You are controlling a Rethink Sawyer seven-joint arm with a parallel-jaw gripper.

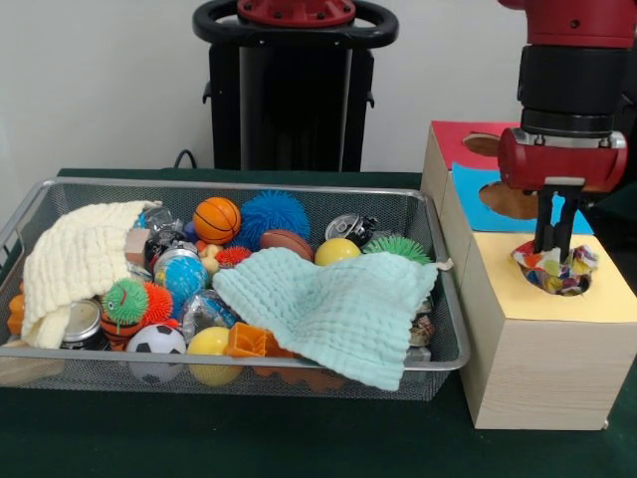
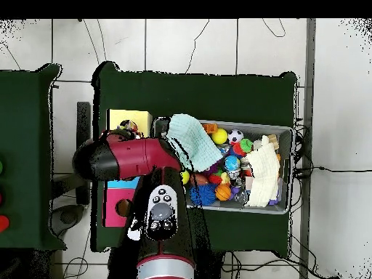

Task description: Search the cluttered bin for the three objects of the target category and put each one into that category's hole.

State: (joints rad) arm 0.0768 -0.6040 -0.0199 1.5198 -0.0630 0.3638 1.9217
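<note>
My gripper (image 1: 554,239) hangs straight down over the hole (image 1: 589,287) in the yellow top of the pale wooden box (image 1: 528,349) at the right. Its fingers are close together and pinch a soft white piece with multicolour patches (image 1: 571,267), which sits bunched in the hole's mouth. In the overhead view the arm covers the gripper; the patterned piece (image 2: 129,128) peeks out on the yellow top (image 2: 120,116). The wire mesh bin (image 1: 249,185) stands left of the box, full of clutter. No other dotted piece shows in it.
A mint cloth (image 1: 333,304) and a cream cloth (image 1: 80,259) lie over balls, spiky toys and cans in the bin. Behind the yellow-topped box stand the blue-topped box (image 1: 478,204) and the red-topped box (image 1: 453,139), each with its own hole.
</note>
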